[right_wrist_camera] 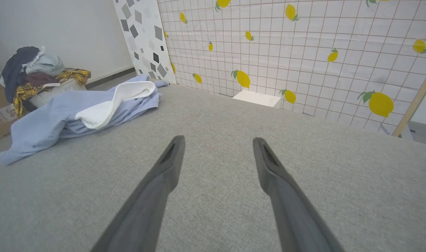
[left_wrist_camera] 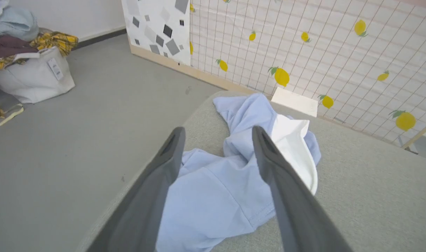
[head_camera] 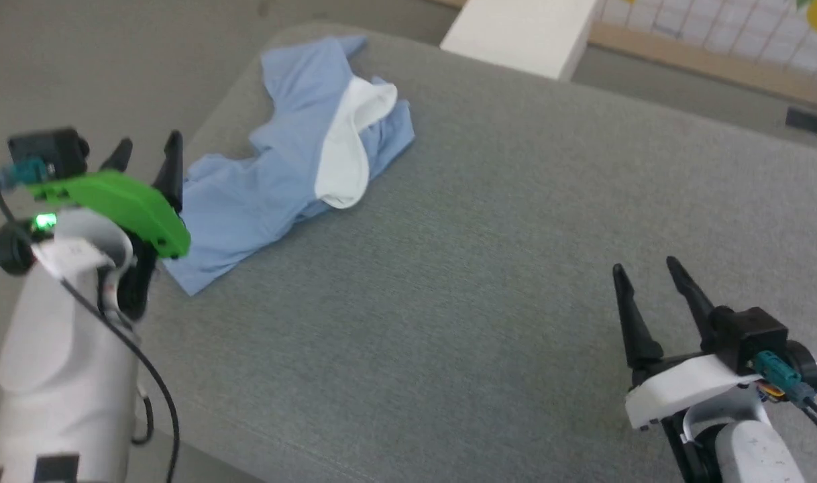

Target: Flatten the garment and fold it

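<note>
A light blue shirt [head_camera: 247, 201] lies in a crumpled heap on the grey cloth table [head_camera: 489, 282], close to the table's far left corner. It is not flat. Part of it is turned over, so a big patch of its white inside shows on the right side of the heap. One blue end reaches toward the near left edge of the table.

The left hand [head_camera: 149, 141] is at the left edge of the table, just beside the near end of the shirt. Its two dark fingers are spread apart and hold nothing. In the left wrist view they point out over the blue cloth. They do not touch the cloth.

The right hand [head_camera: 646, 265] is on the near right, well apart from the shirt. Its fingers are spread too, with nothing between them, and bare table is in front of them.

A white box [head_camera: 522, 30] sits past the far edge of the table. Behind it is a wall [left_wrist_camera: 339, 52] with yellow lemons on it. A bag of clothes [left_wrist_camera: 27, 70] stands on the grey floor [left_wrist_camera: 76, 140] to the far left.
</note>
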Tool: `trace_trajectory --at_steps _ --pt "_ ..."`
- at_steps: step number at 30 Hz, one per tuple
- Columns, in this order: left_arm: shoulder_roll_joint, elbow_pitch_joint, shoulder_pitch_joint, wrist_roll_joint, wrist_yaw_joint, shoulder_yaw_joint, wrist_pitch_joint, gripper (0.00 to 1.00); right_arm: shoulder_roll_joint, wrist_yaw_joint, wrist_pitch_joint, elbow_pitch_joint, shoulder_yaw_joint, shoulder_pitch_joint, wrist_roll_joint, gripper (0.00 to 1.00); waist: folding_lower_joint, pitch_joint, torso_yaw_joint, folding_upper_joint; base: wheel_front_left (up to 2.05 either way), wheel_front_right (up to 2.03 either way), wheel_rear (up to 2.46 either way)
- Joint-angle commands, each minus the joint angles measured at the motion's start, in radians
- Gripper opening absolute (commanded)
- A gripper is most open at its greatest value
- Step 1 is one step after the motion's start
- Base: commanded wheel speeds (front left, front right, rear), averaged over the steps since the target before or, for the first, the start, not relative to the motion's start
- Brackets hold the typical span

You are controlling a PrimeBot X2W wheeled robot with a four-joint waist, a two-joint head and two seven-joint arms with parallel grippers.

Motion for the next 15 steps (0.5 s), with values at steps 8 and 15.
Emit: trace_trajectory --at_steps 8,15 --pt "0.016 0.196 -0.179 -0.077 -0.028 -0.060 0.261 1.00 0.000 -0.002 0.044 -0.081 -0.054 0.004 -0.025 1.00 -0.0001 0.199 -0.139 0.0000 0.00 0.00 0.00" --pt "-0.001 0.279 -0.196 -0.092 -0.009 -0.068 0.301 1.00 0.000 -0.002 0.055 -0.122 -0.065 -0.013 -0.026 1.00 -0.0001 0.240 -0.161 0.0000 0.00 0.00 0.00"
